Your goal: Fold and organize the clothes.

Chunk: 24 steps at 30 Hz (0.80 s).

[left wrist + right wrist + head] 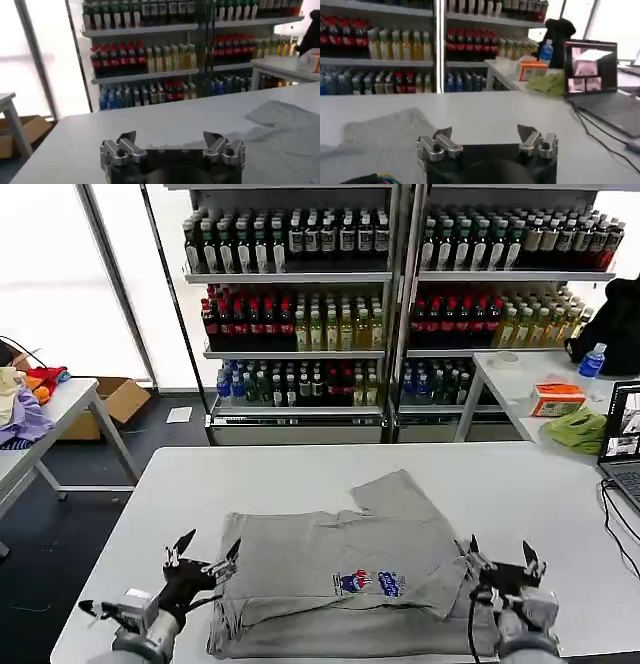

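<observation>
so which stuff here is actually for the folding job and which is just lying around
For the job:
- grey shirt, partly folded on the table
- left gripper, open, at the shirt's left edge
- right gripper, open, at its right edge

Just lying about:
- laptop
- green cloth
- orange box
- water bottle
- drinks shelves
- clothes pile on the left side table

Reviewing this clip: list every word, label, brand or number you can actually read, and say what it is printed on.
None can be read.
Grey shirt: the red and blue chest graphic is too small to read.
Bottles on the shelves: labels blurred.
Orange box on the side table: print unreadable.
Laptop screen: images only, no legible text.
</observation>
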Each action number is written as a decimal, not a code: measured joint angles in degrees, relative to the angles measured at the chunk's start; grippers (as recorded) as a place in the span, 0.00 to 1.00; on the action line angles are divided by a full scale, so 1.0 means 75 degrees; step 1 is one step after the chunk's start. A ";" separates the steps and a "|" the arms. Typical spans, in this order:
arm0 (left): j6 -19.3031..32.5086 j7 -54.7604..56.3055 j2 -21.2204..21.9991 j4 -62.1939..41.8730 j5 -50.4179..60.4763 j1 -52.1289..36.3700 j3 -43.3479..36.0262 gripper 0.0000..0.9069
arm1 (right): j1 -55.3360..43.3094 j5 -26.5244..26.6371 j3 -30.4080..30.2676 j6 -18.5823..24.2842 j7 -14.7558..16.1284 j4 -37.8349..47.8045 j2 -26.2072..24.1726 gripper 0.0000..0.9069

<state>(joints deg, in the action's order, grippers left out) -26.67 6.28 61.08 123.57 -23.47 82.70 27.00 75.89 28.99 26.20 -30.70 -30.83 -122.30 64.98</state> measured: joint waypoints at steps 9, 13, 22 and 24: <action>-0.0484 -0.0399 -0.0216 -0.1485 -0.0224 -0.1551 -0.0586 1.00 | -0.2174 0.0424 -0.0709 -0.0170 0.0389 0.1790 0.0027 1.00; -0.0603 -0.0449 -0.0212 -0.2039 -0.0290 -0.2075 -0.0842 1.00 | -0.2940 0.0454 -0.1028 -0.0215 0.0623 0.2636 0.0150 1.00; -0.0736 -0.0530 -0.0285 -0.2941 -0.0399 -0.2814 -0.1208 1.00 | -0.4081 0.0383 -0.1681 -0.0273 0.0981 0.4137 0.0443 1.00; -0.0756 -0.0537 -0.0291 -0.3081 -0.0407 -0.2874 -0.1252 1.00 | -0.4264 0.0346 -0.1818 -0.0281 0.1069 0.4419 0.0521 1.00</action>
<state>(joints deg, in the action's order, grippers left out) -32.34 2.26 58.90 100.45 -26.53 61.14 17.61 43.91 31.59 12.57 -32.80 -22.81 -89.16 68.89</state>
